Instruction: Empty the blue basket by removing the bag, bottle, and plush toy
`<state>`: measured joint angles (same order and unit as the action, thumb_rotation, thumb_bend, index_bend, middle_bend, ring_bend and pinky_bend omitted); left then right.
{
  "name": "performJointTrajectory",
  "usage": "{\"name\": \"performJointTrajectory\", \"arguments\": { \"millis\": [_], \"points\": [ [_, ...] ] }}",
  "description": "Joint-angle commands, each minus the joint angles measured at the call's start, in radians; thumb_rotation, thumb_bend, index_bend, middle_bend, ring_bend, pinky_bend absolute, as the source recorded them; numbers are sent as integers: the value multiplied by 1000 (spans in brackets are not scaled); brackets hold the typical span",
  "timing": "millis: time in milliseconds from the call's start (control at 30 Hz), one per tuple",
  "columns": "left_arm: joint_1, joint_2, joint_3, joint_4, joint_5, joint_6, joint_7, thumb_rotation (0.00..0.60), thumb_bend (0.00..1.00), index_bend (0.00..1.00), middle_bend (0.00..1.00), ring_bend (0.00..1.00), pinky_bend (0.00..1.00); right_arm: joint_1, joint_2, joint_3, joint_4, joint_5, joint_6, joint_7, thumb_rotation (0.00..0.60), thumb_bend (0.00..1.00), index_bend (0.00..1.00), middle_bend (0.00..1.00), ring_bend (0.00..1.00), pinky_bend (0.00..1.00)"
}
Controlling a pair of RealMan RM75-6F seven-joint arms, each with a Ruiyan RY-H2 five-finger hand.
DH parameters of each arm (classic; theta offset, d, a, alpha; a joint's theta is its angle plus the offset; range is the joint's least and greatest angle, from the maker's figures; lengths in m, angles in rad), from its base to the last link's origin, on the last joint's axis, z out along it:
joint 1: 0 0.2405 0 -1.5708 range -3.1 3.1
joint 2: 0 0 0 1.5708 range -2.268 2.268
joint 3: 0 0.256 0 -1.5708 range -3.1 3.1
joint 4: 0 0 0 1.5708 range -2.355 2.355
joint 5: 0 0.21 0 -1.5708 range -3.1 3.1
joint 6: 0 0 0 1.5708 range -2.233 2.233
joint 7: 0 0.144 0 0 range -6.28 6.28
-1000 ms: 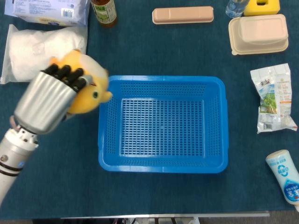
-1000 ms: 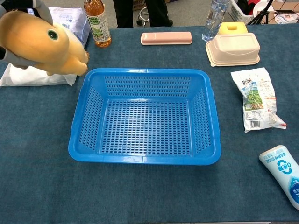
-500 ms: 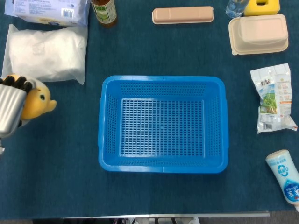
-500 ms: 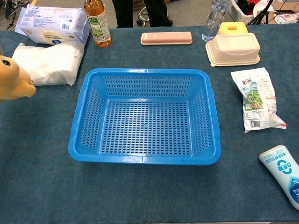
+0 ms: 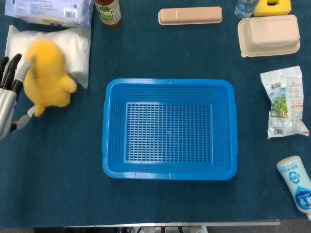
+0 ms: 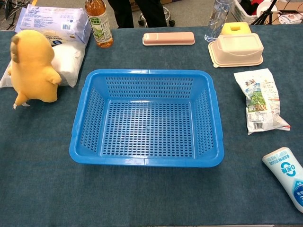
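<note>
The blue basket (image 5: pixel 170 83) (image 6: pixel 147 161) sits mid-table with nothing inside. A yellow plush toy (image 5: pixel 46 80) (image 6: pixel 33 66) stands on the table to its left, leaning against a white pillow bag (image 5: pixel 73 46). My left hand (image 5: pixel 7 97) shows only at the far left edge of the head view, fingers spread beside the toy and holding nothing. A green-and-white snack bag (image 5: pixel 284 102) (image 6: pixel 259 99) lies right of the basket. A white bottle with a blue label (image 5: pixel 297 187) (image 6: pixel 286 175) lies at the front right. My right hand is out of sight.
Along the back edge are a blue-white package (image 5: pixel 48 10), a tea bottle (image 5: pixel 108 12), a pink case (image 5: pixel 190 15), a beige lidded box (image 5: pixel 268 35) and a yellow object (image 5: pixel 272 7). Bare blue cloth lies in front of the basket.
My left hand carried the plush toy leftward away from the basket, then let it go. The toy now stands by the white bag and the fingers have spread.
</note>
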<state>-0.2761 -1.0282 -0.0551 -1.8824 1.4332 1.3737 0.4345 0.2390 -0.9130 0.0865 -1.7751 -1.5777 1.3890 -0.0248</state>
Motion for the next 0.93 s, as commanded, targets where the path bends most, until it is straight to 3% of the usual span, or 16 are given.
{"name": "performJointTrajectory", "arguments": {
  "millis": [33, 100, 200, 433, 633, 933],
  "points": [
    [7, -27, -21, 28, 46, 55, -51, 600, 60, 115, 11, 26, 298, -6, 1, -1, 0, -1, 10, 4, 600, 0, 294, 330, 280, 585],
    [18, -61, -34, 67, 93, 116, -93, 600, 60, 273, 75, 124, 353, -15, 2, -3, -2, -5, 24, 5, 600, 0, 294, 330, 280, 585],
    [36, -93, -35, 113, 131, 172, -154, 600, 60, 375, 227, 257, 441, -35, 1, -9, -9, -15, 56, -8, 600, 0, 294, 330, 280, 585],
    [84, -114, -23, 181, 139, 231, -279, 600, 60, 400, 320, 278, 465, -133, -58, -11, -21, -15, 222, -180, 600, 0, 294, 330, 280, 582],
    [110, -127, -21, 243, 126, 247, -369, 600, 60, 412, 337, 282, 473, -223, -95, -23, -56, -12, 340, -326, 600, 0, 294, 330, 280, 571],
    [105, -143, -20, 297, 111, 205, -422, 600, 60, 413, 338, 282, 491, -274, -116, -22, -71, 22, 375, -328, 600, 0, 294, 330, 280, 570]
  ]
}}
